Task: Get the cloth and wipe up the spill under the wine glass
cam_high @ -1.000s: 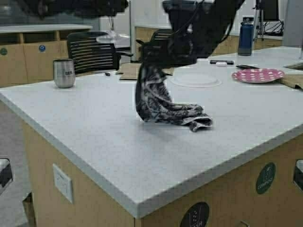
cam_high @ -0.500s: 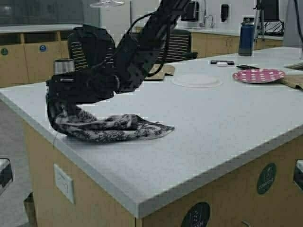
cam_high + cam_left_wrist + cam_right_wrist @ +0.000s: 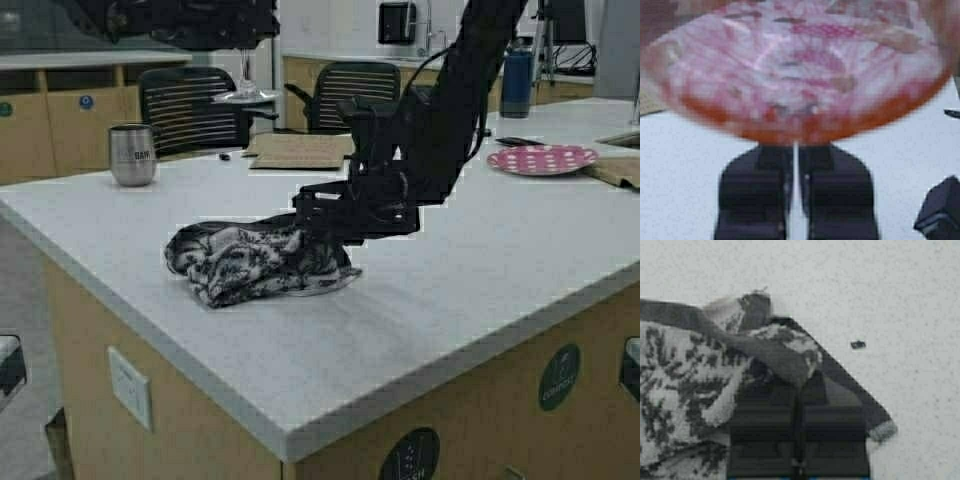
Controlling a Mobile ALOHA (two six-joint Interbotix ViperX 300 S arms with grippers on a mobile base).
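Note:
The cloth [image 3: 250, 262], light with a dark floral print, lies bunched on the white counter [image 3: 470, 270] left of centre. My right gripper [image 3: 318, 226] sits low on the cloth's right end. In the right wrist view, that gripper [image 3: 800, 382] is shut on a fold of the cloth [image 3: 685, 370]. My left gripper [image 3: 245, 38] is high at the back left, and the wine glass foot [image 3: 245, 96] hangs below it, clear of the counter. In the left wrist view, my left gripper [image 3: 796, 147] is shut on the thin stem below the pinkish bowl [image 3: 795, 65]. The spill is hidden.
A steel tumbler [image 3: 132, 155] stands at the counter's back left. A cardboard sheet [image 3: 300, 150] lies behind the cloth. A pink dotted plate [image 3: 543, 158] and a blue bottle [image 3: 517, 80] are at the back right. Office chairs [image 3: 195, 105] stand behind the counter.
My right gripper has dragged the cloth from the counter's left edge back towards the middle, bunching it up. The wine glass foot now hangs lower in the high view.

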